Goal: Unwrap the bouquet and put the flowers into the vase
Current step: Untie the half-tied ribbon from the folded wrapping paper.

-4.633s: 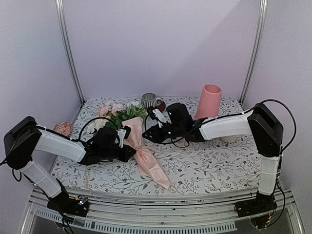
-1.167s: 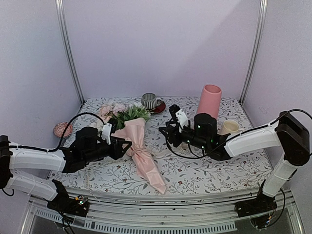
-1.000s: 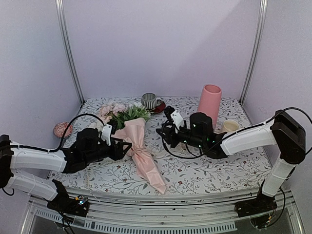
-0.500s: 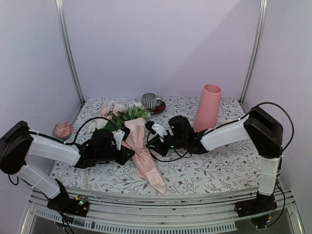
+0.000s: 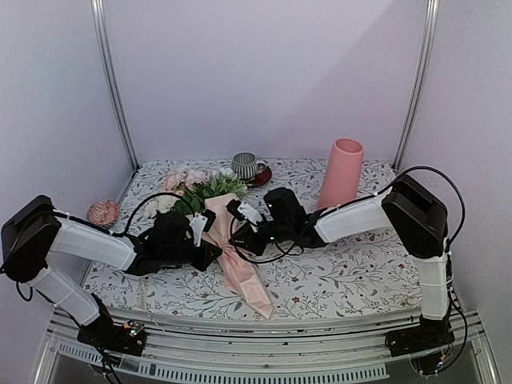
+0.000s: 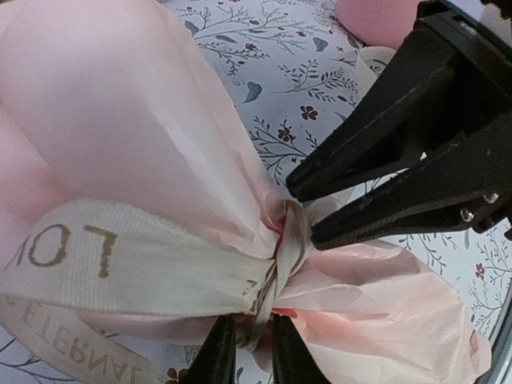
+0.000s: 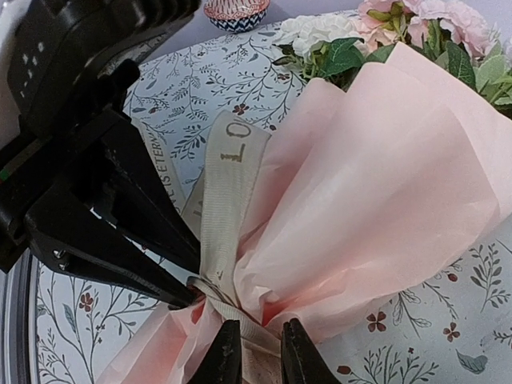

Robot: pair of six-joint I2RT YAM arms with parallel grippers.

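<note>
The bouquet [image 5: 240, 268] lies on the table in pale pink paper, its flowers [image 5: 194, 188] and leaves pointing to the back left. A cream ribbon [image 6: 160, 268] with gold letters ties its waist. My left gripper [image 5: 211, 246] comes in from the left; its jaws [image 6: 250, 356] are closing on a ribbon strand under the knot. My right gripper [image 5: 238, 240] reaches from the right and is part open around the ribbon at the knot's other side. The two grippers' tips nearly meet at the knot. The tall pink vase [image 5: 342, 172] stands upright at the back right.
A striped mug [image 5: 244, 166] on a red saucer stands at the back centre. A small pinkish patterned object [image 5: 104, 212] sits at the table's left edge. Metal frame posts [image 5: 112, 88] rise at both back corners. The floral tablecloth [image 5: 344, 272] covers the table.
My right gripper has come down to the bouquet's waist, where the left already was. The right gripper's jaws have narrowed around the ribbon at the knot. The bouquet has barely moved.
</note>
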